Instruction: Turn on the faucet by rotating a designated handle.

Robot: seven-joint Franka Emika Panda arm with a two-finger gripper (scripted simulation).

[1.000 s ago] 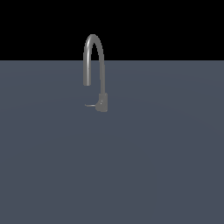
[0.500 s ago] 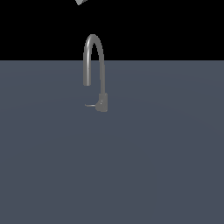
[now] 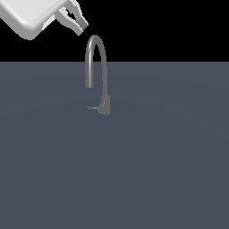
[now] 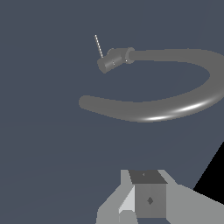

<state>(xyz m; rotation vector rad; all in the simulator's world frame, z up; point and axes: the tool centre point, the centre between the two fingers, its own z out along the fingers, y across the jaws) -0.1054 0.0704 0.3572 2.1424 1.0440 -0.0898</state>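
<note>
Jaws: state cannot be told. In the wrist view only a dark-faced finger block is seen at the frame edge; in the exterior view the tips are too small and too close together for any gap to be judged. Nothing is seen held.

Gripper [image 3: 79, 23]: white body w/ grey fingers, hung in the air above and towards the exterior view's left of the spout top; near the arch, not touching.

Faucet [image 3: 97, 67]: slim grey metallic gooseneck on a short stubby base, stood upright on the flat dark grey surface [image 3: 170, 170]. Judged rigid and fixed; no give expected from the spout (not the part to be taken).

Handle [image 3: 92, 108]: thin short grey rod, projecting sideways from the base towards the exterior view's left, low down, just above the surface. In the wrist view it is seen as a pale thin line [image 4: 99, 46] off the base, beyond the spout curve. Judged stiff, light to turn, smooth and prob. slippery; v. narrow, so a hold or push near the free end is advised for leverage.

Relation to jaws: handle well apart from them, well below, w/ the arch of the spout between.
</note>
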